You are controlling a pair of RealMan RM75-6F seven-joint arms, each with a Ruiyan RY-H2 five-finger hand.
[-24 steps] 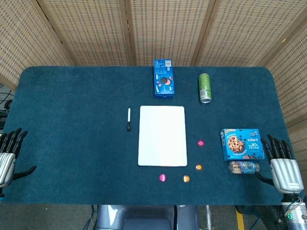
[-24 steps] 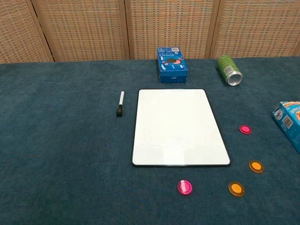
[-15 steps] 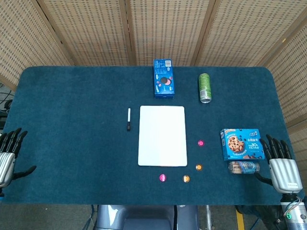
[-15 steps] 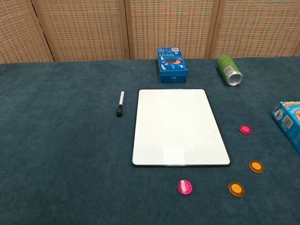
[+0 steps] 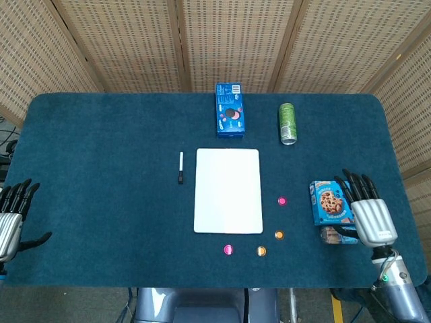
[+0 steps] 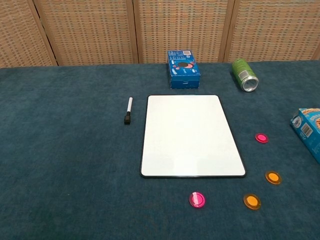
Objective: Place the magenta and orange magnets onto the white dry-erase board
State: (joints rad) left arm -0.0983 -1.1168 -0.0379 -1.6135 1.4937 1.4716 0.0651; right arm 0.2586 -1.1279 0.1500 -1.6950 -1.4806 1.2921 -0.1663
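Blue table (image 5: 101, 168): right hand (image 5: 369, 214), fingers spread, empty, shifted inward over cookie box (image 5: 328, 202) toward magnets (image 5: 279, 235); left hand (image 5: 12, 219) open, idle; board (image 5: 227, 190) bare, reach starting.

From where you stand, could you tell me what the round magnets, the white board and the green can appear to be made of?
The round magenta and orange magnets look like glossy translucent plastic: light glows through their rims. The white dry-erase board shows a smooth, faintly reflective coated face in a thin dark frame. The green can, lying on its side, looks like painted metal with a bare silvery end.
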